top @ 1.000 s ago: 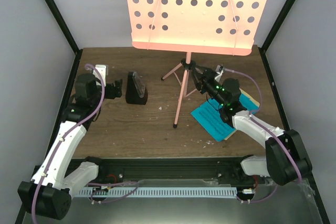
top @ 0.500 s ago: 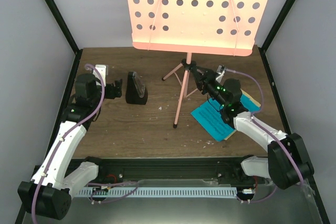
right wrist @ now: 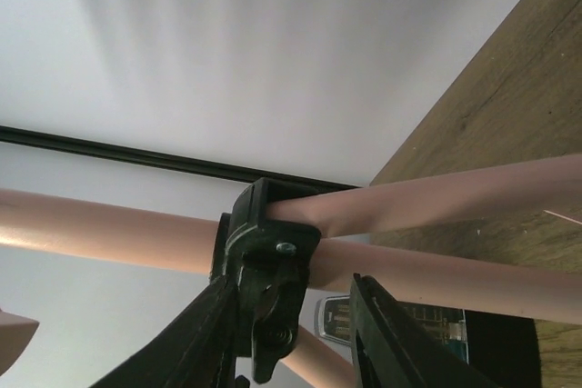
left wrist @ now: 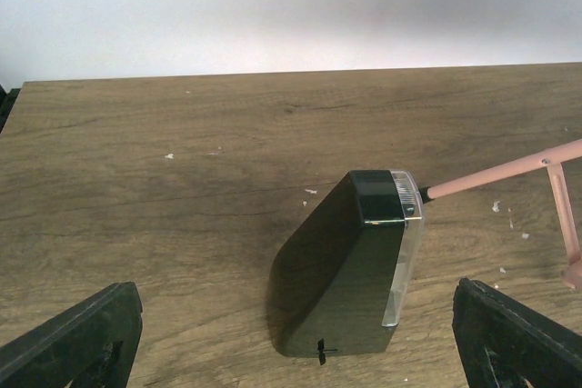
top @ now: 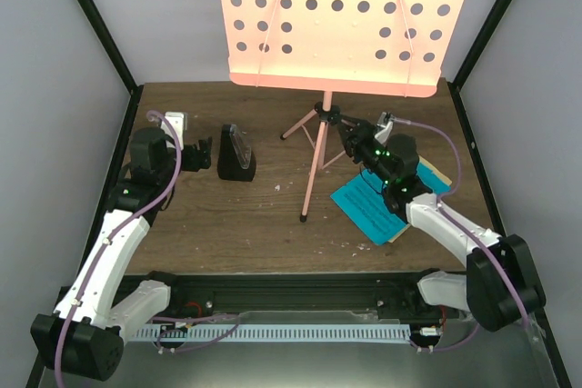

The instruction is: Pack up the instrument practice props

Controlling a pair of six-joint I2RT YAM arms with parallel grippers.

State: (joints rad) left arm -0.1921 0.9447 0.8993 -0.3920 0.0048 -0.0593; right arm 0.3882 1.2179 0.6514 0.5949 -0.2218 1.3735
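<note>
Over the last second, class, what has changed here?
The right end effector, at the black hub of the salmon-pink perforated music stand, shifted slightly rightward with its arm. The left end effector, small black pyramid metronome and blue sheet-music pages stayed put.

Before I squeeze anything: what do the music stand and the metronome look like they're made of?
Music stand: probably painted sheet metal, salmon-pink and matte, judging by the thin punched desk. Its tubes meet at a black hub, likely plastic, with a visible screw. Metronome: apparently black plastic with a slight sheen, and a clear cover along one face.
</note>
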